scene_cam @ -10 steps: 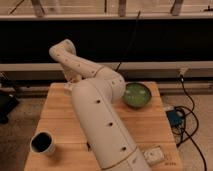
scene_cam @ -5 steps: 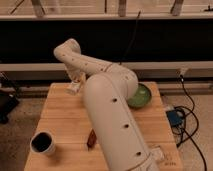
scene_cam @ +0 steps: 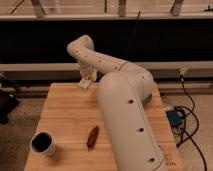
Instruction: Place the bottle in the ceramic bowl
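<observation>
Bottle placement looks unfinished to me. My arm fills the middle of the view and hides nearly all of the ceramic bowl; I make out only a sliver at the arm's right edge. On the wooden surface sit a white mug, dark inside, and a red-brown item. The gripper hangs over the far left edge, a pale shape at it, probably the bottle; I cannot tell the fingers' state. Carrying it to the bowl remains.
</observation>
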Robot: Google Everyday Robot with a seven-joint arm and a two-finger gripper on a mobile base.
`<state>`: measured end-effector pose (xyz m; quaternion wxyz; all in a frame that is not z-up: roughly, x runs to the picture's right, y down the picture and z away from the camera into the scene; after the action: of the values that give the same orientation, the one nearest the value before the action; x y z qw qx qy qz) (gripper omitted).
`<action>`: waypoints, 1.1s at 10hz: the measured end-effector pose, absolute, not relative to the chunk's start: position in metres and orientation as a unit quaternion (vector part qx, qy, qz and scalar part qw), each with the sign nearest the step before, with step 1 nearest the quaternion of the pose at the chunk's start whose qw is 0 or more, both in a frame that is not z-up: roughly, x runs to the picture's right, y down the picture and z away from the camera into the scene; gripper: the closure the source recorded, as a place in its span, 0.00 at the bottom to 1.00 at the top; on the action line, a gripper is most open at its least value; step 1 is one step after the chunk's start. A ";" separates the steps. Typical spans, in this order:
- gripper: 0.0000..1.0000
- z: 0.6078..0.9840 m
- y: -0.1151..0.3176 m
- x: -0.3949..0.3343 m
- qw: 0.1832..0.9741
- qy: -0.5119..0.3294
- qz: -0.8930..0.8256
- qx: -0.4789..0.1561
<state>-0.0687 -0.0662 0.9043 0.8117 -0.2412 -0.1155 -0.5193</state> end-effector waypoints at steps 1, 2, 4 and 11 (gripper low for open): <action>1.00 0.902 -0.069 -0.057 0.819 -0.110 -0.507 -0.244; 1.00 0.899 -0.070 -0.050 0.824 -0.107 -0.498 -0.247; 1.00 0.895 -0.071 -0.028 0.834 -0.098 -0.479 -0.254; 1.00 0.873 -0.052 0.078 0.879 -0.072 -0.378 -0.284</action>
<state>0.0778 -0.0524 0.8728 0.8786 -0.2836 -0.0717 -0.3775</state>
